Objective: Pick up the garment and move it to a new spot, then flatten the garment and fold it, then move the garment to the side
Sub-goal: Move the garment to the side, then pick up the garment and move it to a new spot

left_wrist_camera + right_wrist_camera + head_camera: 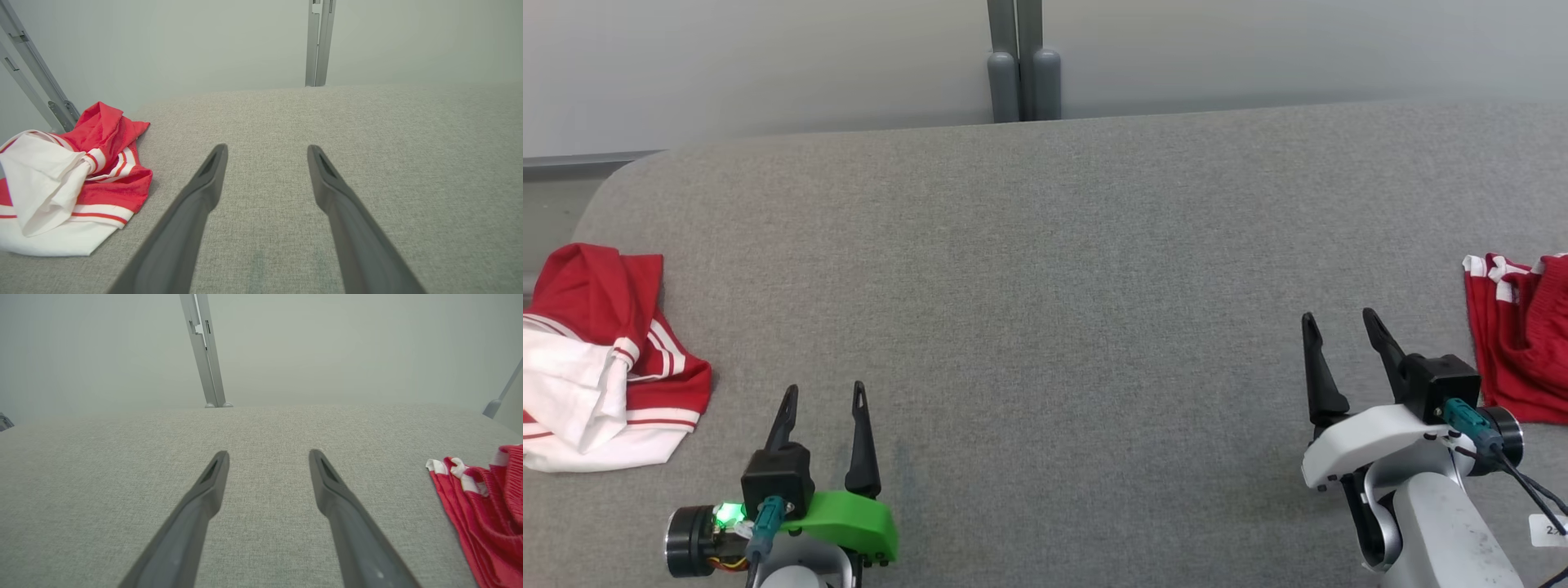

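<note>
A crumpled red and white garment (600, 359) lies at the left edge of the grey table (1045, 286); the left wrist view shows the garment (69, 179) to the left of my fingers. A second red garment with white trim (1523, 335) lies at the right edge, and that garment (486, 510) sits at the right of the right wrist view. My left gripper (823, 392) stands open near the front left, apart from the cloth. My right gripper (1338, 320) is open near the front right, just left of the red garment, holding nothing.
Grey padded fabric covers the table, with a wide bare stretch between the two garments. A grey metal post (1023, 61) rises behind the far edge against a pale wall. The table's rounded far-left corner (629, 175) lies beyond the left garment.
</note>
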Robot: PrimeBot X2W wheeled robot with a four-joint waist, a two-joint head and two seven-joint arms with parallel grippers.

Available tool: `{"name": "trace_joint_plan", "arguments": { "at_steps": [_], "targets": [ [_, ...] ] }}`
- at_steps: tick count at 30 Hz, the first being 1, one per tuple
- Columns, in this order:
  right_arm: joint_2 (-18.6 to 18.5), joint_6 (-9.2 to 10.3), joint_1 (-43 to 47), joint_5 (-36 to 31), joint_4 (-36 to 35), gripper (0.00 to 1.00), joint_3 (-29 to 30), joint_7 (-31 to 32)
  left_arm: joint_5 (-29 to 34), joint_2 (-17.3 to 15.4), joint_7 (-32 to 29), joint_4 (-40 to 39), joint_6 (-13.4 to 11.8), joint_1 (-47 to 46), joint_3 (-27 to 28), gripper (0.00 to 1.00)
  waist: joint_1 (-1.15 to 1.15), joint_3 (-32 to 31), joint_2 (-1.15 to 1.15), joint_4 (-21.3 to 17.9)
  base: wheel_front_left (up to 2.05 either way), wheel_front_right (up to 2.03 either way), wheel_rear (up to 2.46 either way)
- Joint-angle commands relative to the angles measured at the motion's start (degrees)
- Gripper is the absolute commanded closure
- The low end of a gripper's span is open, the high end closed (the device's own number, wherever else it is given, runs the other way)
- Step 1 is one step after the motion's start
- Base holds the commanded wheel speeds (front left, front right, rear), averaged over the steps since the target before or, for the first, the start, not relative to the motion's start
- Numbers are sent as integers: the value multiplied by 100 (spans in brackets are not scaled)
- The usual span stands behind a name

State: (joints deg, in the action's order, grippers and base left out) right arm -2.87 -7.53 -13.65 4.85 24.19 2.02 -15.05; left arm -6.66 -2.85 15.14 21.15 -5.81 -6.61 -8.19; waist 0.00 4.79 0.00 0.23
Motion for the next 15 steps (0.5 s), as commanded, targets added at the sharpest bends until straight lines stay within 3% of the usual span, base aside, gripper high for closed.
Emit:
{"name": "trace_joint_plan", "arguments": {
  "at_steps": [1, 15],
  "targets": [
    [-11, 8, 34, 26, -18, 0, -43, -17, -25, -12, -3, -5, -16, 31, 27, 0, 0, 32, 0, 30, 0, 0, 0],
    [-11, 8, -85, 49, -98, 0, -218, -17, -134, -14, -3, -12, -81, -94, 109, 0, 0, 227, 0, 831, 0, 0, 0]
  ]
}}
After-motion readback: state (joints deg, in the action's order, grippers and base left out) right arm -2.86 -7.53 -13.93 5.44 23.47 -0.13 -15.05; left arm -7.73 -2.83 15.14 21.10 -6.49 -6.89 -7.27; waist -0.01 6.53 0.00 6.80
